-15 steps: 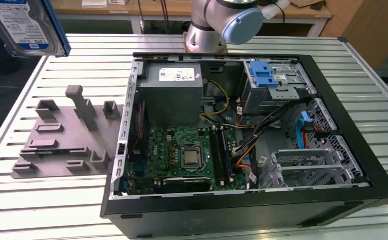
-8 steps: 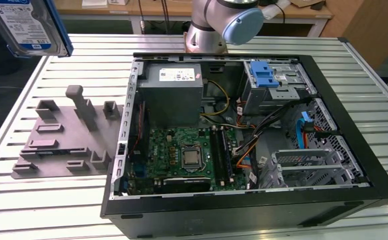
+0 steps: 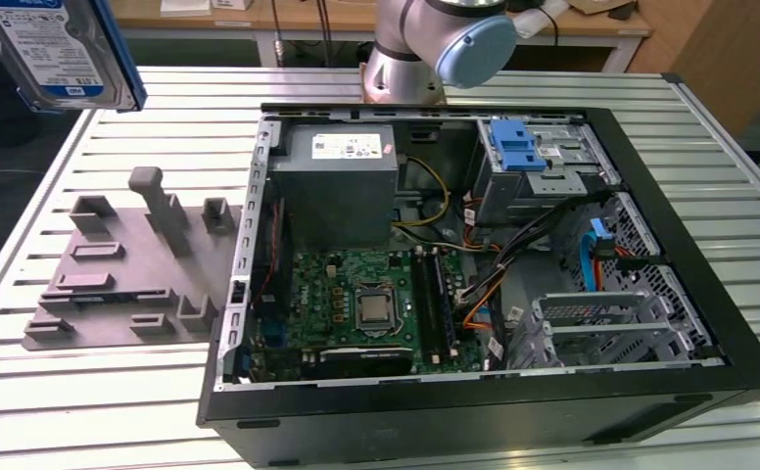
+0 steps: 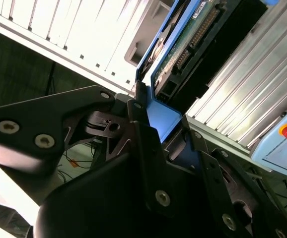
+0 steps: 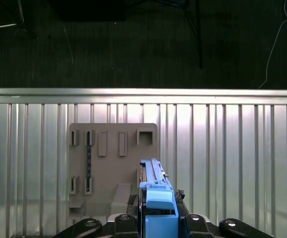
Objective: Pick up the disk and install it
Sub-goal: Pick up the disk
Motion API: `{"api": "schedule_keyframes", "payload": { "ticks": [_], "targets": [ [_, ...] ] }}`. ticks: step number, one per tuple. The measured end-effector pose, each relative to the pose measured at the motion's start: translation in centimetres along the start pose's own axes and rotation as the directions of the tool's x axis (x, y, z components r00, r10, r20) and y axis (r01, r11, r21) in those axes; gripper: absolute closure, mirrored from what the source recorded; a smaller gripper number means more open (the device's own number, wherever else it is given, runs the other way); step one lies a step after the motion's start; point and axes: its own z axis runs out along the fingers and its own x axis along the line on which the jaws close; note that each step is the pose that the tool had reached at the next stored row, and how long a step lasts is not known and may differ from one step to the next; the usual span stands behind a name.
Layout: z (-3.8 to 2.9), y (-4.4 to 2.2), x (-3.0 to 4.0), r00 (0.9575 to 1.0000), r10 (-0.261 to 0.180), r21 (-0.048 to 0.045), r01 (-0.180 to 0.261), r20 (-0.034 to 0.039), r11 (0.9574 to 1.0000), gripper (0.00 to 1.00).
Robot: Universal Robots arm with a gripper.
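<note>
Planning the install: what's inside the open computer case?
A grey power supply box, a green motherboard, a silver drive cage with a blue latch, and loose cables. Whatever lies under the box and cage is covered. The disk is outside, held aloft.

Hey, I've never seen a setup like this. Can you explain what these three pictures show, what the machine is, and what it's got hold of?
This is one robot arm at a slatted metal table. The exterior view comes from a camera off the arm that takes in the whole scene. The two wrist views come from cameras riding on the arm, so they look along its end effector, the grasping part.

On the table lies an open black computer case with its green circuit board showing. Beside it, toward the exterior view's left, is a grey fixture plate with slots.

The end effector is shut on the disk, a silver hard drive in a blue carrier frame. The disk is held in the air, outside the case. In the first wrist view it appears edge-on above the plate.
</note>
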Motion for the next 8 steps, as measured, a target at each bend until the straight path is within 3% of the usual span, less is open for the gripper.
{"api": "schedule_keyframes", "payload": {
  "ticks": [8],
  "targets": [
    [0.00,-0.46,0.00,1.0000,0.000,0.0001,0.000,0.0000,1.0000,0.64]
  ]
}}
